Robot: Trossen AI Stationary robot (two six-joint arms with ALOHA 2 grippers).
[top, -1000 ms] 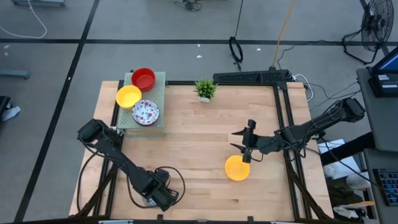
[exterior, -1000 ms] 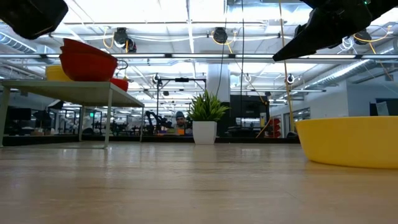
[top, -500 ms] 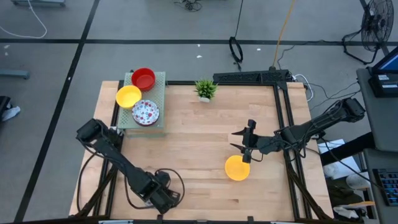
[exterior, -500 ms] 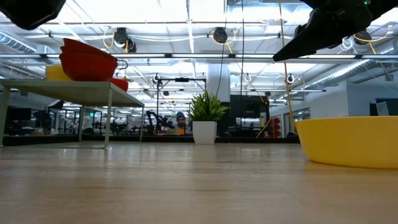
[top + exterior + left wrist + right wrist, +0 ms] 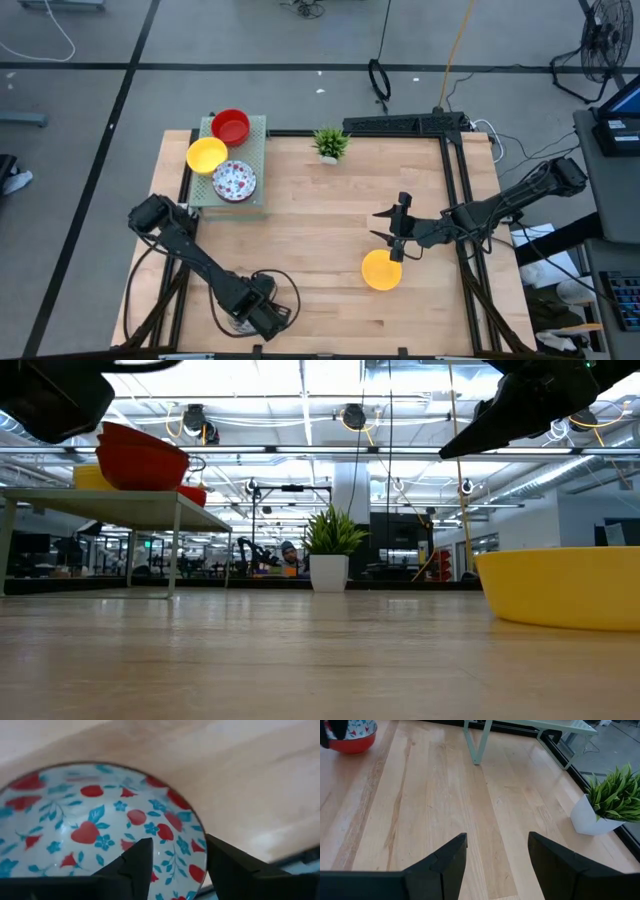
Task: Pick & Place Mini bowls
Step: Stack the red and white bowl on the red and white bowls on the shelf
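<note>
Your mini bowls: a plain yellow bowl (image 5: pixel 381 270) sits on the desk (image 5: pixel 320 215) right of centre, glossy, rim up. A red bowl (image 5: pixel 230 126), a second yellow bowl (image 5: pixel 206 155) and a floral bowl (image 5: pixel 234 181) sit on the small green rack (image 5: pixel 258 135) at the desk's far left corner. Another floral bowl (image 5: pixel 95 827), white with red flowers and blue leaves, red outside, lies at the near left edge right under your left gripper (image 5: pixel 250 312).

Left fingers (image 5: pixel 132 865) are spread apart across that bowl's rim, one inside, one outside; you can't tell if they touch it. From above the arm hides this bowl almost fully.

Right gripper (image 5: pixel 399 235) hangs just beside the desk's yellow bowl, on its far side, fingers (image 5: pixel 445 862) half open, holding nothing.

Low view cuts the yellow bowl at the right edge. Potted plant (image 5: pixel 330 143) stands at the far edge. The desk's middle is open wood.
</note>
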